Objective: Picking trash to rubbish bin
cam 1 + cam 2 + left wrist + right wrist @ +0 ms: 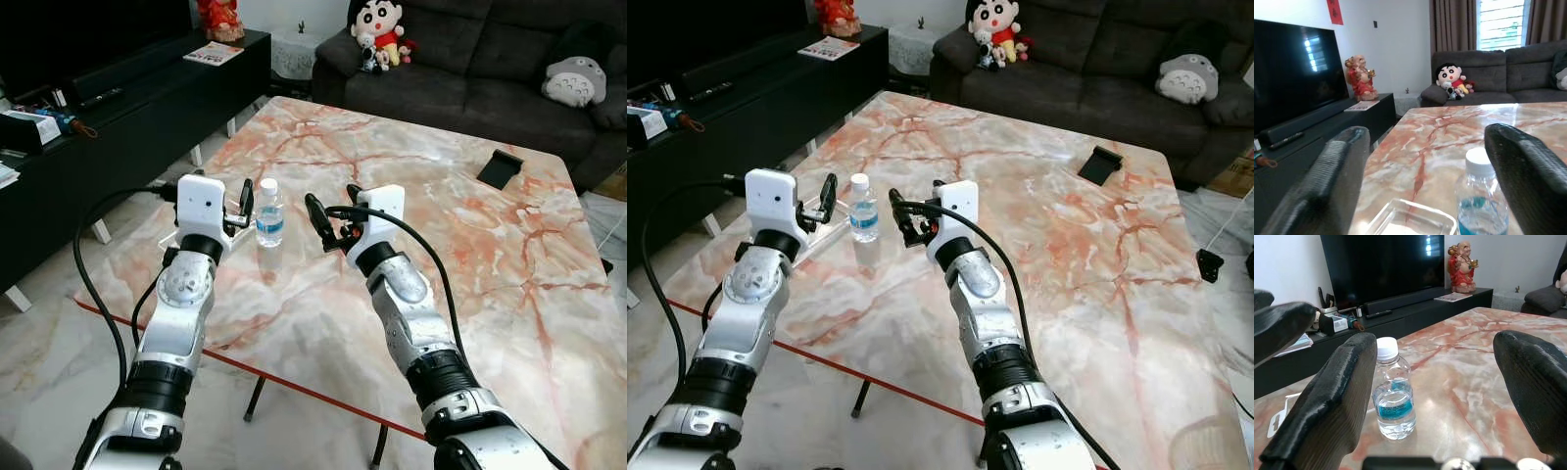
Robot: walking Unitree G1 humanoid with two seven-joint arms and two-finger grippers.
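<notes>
Both silver arms reach up from the lower edge of the head views over the near edge of a marble table (441, 255), their shoulders cut off. At their tips, the left gripper (242, 204) and the right gripper (330, 223) stand on either side of a small water bottle (269, 212), each with its two black fingers spread wide and holding nothing. That bottle stands upright on the tabletop between them, white cap on, blue label round its middle; it looks clear, and how much water it holds is hard to judge. In the left wrist view its lower half is cut off, and just beside it shows the rim of a clear plastic tray (1410, 220), whose contents cannot be made out; in the head views the left wrist hides most of that tray. Farther off on the table lies a small black object (501, 168), too small to identify. Beyond the table stands a dark sofa (490, 69) with plush toys (377, 29), and to the left a black TV cabinet (118, 117).
</notes>
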